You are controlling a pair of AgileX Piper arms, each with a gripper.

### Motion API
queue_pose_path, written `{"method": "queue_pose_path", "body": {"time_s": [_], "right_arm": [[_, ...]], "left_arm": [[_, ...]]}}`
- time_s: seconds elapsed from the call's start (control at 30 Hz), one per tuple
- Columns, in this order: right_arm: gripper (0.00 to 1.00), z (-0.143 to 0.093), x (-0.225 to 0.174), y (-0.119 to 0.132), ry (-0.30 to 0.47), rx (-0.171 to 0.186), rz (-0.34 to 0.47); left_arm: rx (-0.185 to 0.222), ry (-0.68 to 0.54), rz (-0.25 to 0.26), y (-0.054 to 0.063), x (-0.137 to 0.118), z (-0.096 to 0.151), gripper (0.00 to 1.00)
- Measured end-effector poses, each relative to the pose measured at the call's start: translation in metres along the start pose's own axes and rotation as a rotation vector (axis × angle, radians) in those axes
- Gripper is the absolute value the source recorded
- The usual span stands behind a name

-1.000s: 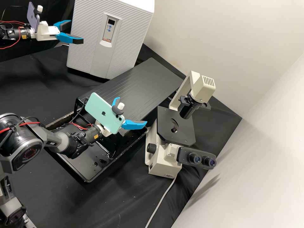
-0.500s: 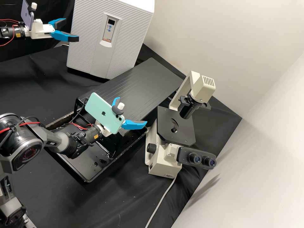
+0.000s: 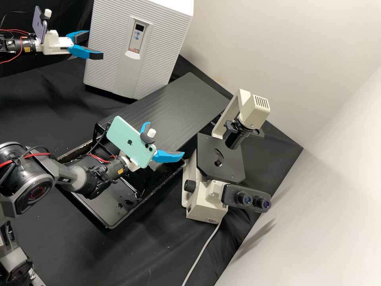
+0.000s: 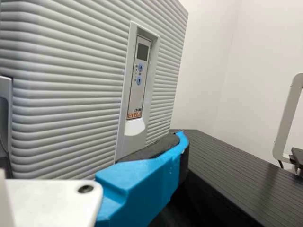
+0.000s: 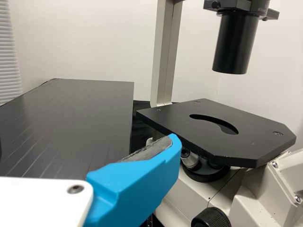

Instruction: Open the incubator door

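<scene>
At upper left, the left end effector [image 3: 95,44] has its fingers parted and holds nothing; its tips overlap the left edge of the incubator [image 3: 166,39], though I can't tell if they touch. The incubator's ribbed door [image 3: 105,59] is shut, its contents hidden. Near the centre, the right end effector [image 3: 164,137] is spread wide, empty, by a black tray [image 3: 100,223] containing a dark frame. A black panel [image 3: 190,99] spans the room between incubator and microscope [image 3: 204,208].

Left hand [image 3: 95,45]: open, high view's upper left | right hand [image 3: 165,138]: open; right arm [image 3: 35,184] bent
</scene>
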Motion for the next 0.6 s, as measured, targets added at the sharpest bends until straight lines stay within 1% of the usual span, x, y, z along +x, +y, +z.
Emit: {"method": "queue_pose_path", "body": {"time_s": [0.27, 0.6], "right_arm": [[1.0, 0.0, 0.0, 0.0, 0.0, 0.0, 0.0], [1.0, 0.0, 0.0, 0.0, 0.0, 0.0, 0.0]], "left_arm": [[-0.001, 0.003, 0.0, -0.0002, -0.0006, -0.0007, 0.0], [0.0, 0.019, 0.008, 0.0028, -0.0034, -0.0067, 0.0]]}}
